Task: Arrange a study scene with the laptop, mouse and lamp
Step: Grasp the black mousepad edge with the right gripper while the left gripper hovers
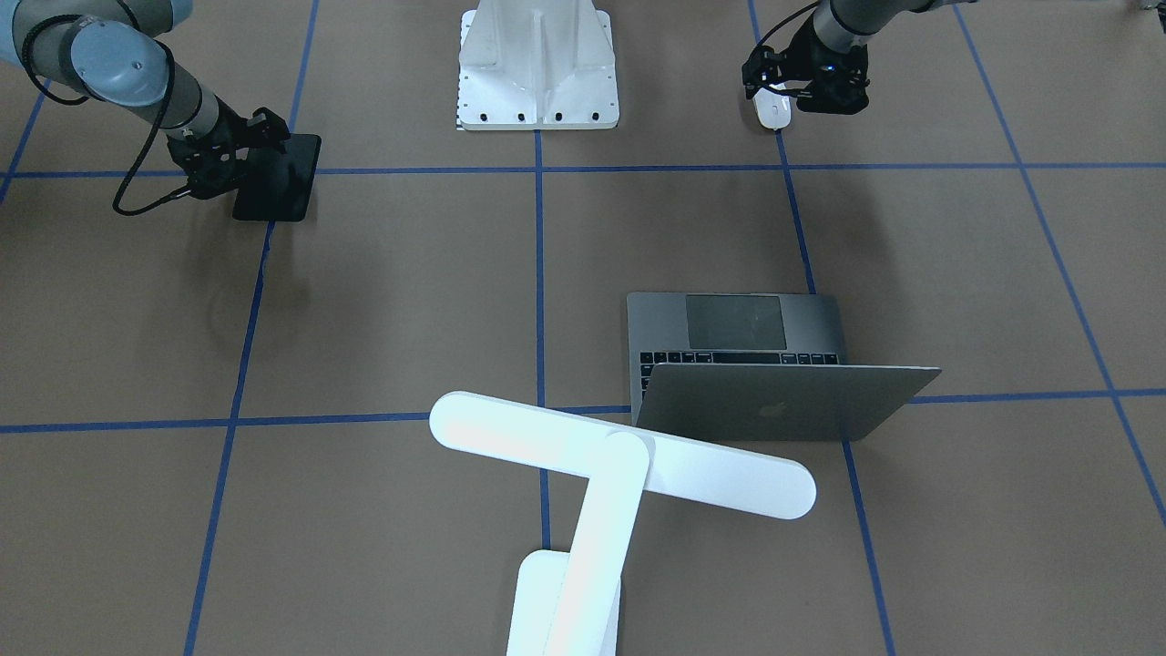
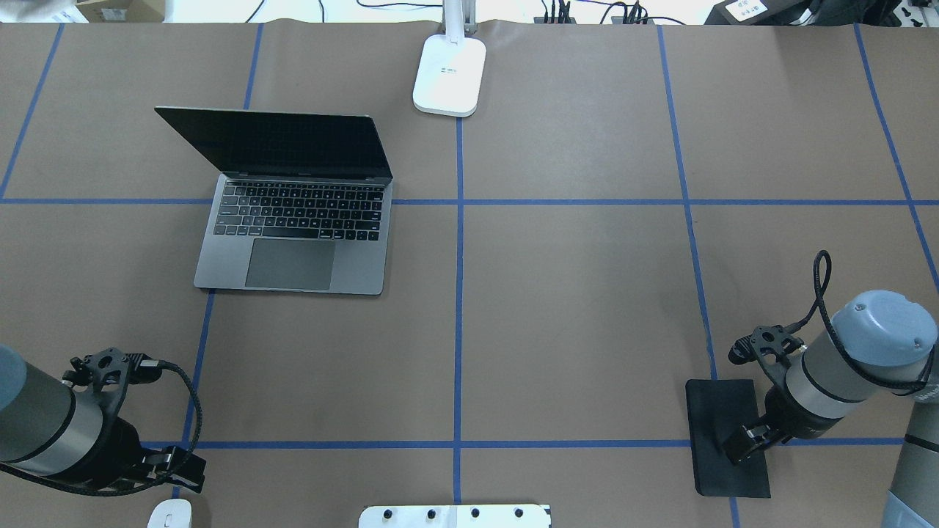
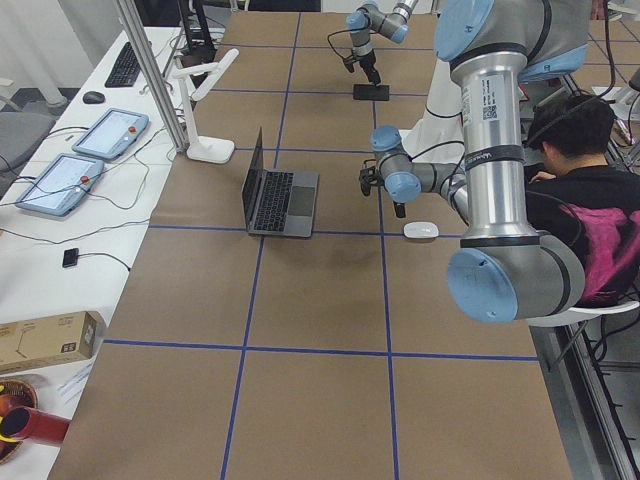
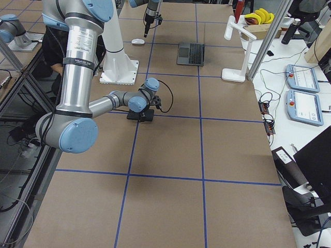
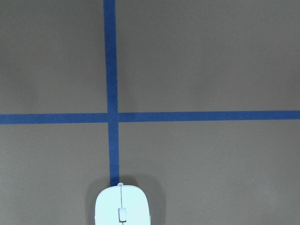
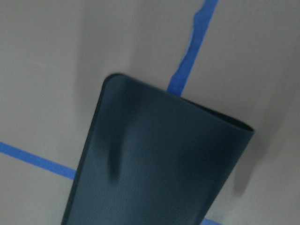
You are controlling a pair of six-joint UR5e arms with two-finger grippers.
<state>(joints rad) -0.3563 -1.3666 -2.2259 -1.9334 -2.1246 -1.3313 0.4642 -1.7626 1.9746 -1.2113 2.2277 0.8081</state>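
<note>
**Study scene, part set.** Laptop (image 2: 293, 220) is open on worktop (image 2: 572, 308), robot's far-left sector, screen facing robot. Lamp (image 1: 619, 465) is at far edge, centre, bar head running approx. across worktop. Judged still to place: mouse (image 5: 122, 206), at near-left edge, well apart from laptop. Its long axis lies along blue tape line (image 5: 110, 70), wheel end pointing away from robot. Left gripper (image 2: 176, 469) is just beside mouse; right gripper (image 2: 742, 445) is at black pad (image 2: 715, 411). Fingers are open on both.
</note>
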